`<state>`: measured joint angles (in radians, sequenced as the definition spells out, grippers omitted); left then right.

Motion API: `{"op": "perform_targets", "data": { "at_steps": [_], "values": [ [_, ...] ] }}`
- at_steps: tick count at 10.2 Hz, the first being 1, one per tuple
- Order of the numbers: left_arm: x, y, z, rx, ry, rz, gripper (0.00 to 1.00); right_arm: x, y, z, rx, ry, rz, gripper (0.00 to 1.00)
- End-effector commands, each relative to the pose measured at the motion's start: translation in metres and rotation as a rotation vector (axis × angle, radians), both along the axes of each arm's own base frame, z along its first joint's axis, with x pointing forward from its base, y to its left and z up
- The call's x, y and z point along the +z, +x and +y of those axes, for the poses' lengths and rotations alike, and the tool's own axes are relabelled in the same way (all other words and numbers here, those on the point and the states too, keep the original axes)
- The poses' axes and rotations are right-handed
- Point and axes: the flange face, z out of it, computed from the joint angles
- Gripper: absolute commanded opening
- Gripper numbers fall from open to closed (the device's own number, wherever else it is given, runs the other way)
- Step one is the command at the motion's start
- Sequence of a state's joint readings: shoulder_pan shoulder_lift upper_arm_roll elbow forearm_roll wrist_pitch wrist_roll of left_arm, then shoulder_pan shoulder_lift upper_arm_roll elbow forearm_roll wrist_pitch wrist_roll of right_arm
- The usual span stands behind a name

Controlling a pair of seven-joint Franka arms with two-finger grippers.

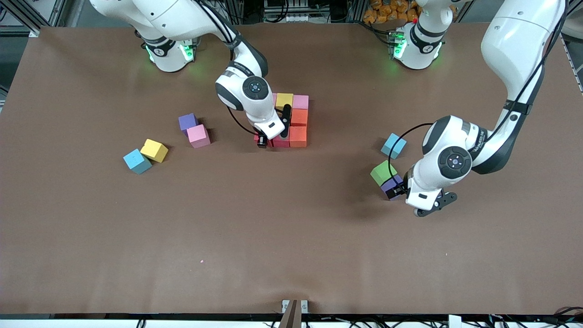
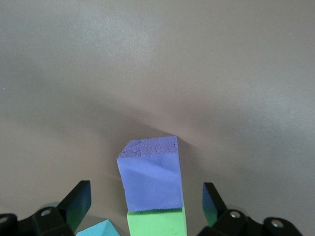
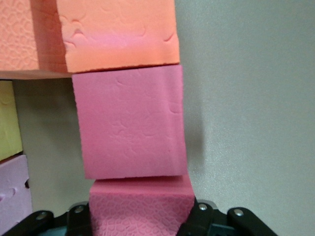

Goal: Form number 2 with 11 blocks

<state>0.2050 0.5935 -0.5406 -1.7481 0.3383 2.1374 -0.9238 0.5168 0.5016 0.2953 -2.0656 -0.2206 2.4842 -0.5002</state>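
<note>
The right gripper (image 3: 140, 221) is clamping a red block (image 3: 140, 206) at the number 2 (image 1: 291, 120), mid-counter (image 1: 291, 237); the left gripper (image 2: 147, 209) is standing wide open, hovering above the purple block (image 2: 150, 174) beside the green cube (image 1: 383, 172).

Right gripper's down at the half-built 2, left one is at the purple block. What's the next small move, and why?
Probably open the right gripper and lift clear: its fingers hold a red block already set down against the other red block beside the orange block, so that block looks placed. The left gripper, fingers open above the purple block beside the green cube, can come down around it next.
</note>
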Motion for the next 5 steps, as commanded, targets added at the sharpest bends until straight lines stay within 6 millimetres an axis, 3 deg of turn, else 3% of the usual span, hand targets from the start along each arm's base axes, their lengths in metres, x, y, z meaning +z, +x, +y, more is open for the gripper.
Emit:
{"op": "perform_targets", "data": {
  "at_steps": [1, 5],
  "values": [
    [-0.015, -0.003, 0.001, 0.019, -0.020, 0.013, 1.00, -0.010, -0.002, 0.007, 0.008, 0.005, -0.006, 0.33],
    [-0.027, -0.005, -0.004, 0.066, -0.028, 0.011, 1.00, -0.015, -0.004, 0.009, 0.009, 0.016, -0.007, 0.33]
  ]
}}
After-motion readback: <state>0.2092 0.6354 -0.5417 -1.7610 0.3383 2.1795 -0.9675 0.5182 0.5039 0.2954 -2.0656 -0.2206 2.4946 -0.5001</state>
